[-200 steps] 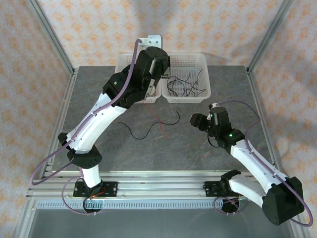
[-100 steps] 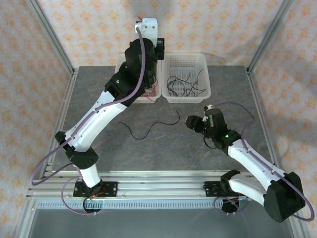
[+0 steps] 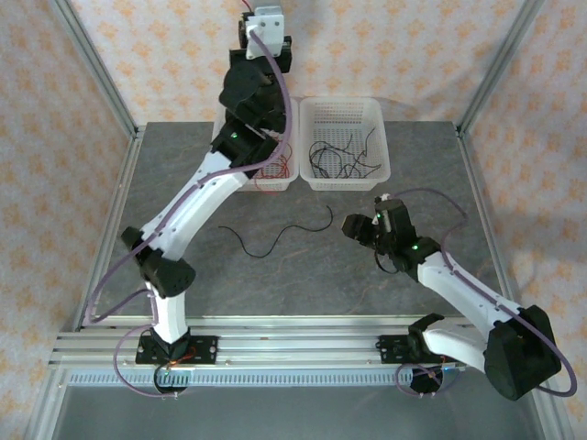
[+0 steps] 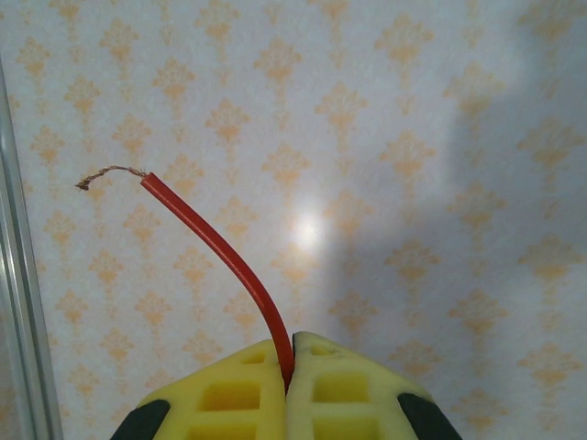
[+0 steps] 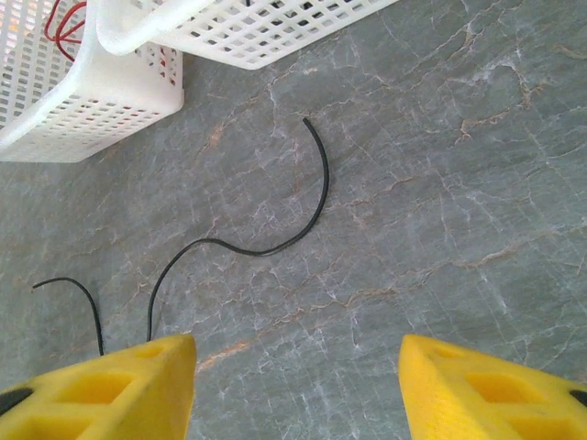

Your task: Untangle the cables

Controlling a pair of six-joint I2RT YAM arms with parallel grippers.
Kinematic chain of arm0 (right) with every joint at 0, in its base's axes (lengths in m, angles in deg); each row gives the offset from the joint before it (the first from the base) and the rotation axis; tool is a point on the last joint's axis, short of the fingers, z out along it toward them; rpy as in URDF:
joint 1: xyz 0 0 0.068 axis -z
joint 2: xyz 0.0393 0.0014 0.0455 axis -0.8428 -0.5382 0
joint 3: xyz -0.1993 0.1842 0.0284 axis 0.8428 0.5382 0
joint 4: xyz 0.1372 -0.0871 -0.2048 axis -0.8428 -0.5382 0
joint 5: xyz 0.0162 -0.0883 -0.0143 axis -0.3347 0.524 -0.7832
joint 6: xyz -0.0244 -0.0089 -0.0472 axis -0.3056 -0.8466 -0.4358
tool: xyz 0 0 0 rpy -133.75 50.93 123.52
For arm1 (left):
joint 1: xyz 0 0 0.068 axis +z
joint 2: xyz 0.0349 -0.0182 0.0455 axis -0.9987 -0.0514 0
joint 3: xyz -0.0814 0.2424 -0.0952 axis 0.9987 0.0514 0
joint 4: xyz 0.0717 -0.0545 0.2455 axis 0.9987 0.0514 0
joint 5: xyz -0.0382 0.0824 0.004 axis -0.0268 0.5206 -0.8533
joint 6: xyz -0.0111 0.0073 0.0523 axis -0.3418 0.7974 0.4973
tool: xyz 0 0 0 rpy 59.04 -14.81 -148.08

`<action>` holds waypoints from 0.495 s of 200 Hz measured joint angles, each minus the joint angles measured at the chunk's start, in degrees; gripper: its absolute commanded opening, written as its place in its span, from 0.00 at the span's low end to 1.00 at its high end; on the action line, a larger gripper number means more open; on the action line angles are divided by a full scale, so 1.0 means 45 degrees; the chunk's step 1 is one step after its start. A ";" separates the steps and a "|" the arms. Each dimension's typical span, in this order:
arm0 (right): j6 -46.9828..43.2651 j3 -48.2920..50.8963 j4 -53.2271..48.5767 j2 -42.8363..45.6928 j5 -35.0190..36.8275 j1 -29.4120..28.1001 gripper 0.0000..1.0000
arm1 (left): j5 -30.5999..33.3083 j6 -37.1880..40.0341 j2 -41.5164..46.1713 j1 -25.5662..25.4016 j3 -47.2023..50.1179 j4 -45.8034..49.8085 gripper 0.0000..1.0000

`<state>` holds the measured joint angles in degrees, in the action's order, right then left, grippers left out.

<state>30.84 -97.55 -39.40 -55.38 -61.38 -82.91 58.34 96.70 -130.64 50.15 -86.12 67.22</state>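
**Left arm up with a red wire, black wire waiting on the table**

- The red wire [image 4: 225, 257] is pinched between the left gripper's [image 4: 287, 353] yellow pads [image 4: 229, 394], which are fully closed on it. A short length curves up and to the left past the pads and ends in a frayed bare strand at the frame's upper left, against the patterned wall [image 4: 440, 137].
- Change over the last second: the left arm was already high over the left basket [image 5: 92, 101], and a thin red line trailed down onto the table [image 3: 303, 284]. Now the arm is stretched to the top of the overhead frame and that red line is off the table.
- I can't tell from overhead whether the rest of the wire hangs free or still reaches into the basket.
- More red wires [image 3: 275, 170] lie in the left basket and black wires [image 3: 339, 160] in the right basket [image 3: 376, 137].
- One black wire [image 3: 284, 234] lies loose on the table at centre frame, an S-curve that is apart from both baskets.
- The right gripper [image 3: 356, 225] has edged left toward it. Its jaws stand part open and empty, same gap as before, low over the wire's near end.

My read: the lift looks meant to draw the red wire out of the pile. The black wire looks like the right arm's next pick.
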 measured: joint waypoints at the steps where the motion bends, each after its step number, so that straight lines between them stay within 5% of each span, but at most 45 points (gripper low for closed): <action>1: 0.0000 -0.0005 0.0000 0.0000 0.0005 0.0000 0.59 | -0.0010 0.0005 -0.0049 0.0015 -0.0010 -0.0019 0.00; 48: -0.0039 -0.0253 0.0000 -0.0092 0.0228 0.0000 0.59 | -0.0408 0.0403 -0.2584 0.0563 -0.1399 -0.0097 0.00; 99: -0.0146 -0.0583 -0.0005 -0.0811 0.0291 0.0000 0.59 | -0.0976 0.0733 -0.2526 0.0612 -0.2307 -0.0617 0.00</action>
<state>30.18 -100.17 -39.43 -59.03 -60.07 -82.91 53.94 100.00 -142.01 52.90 -96.50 64.44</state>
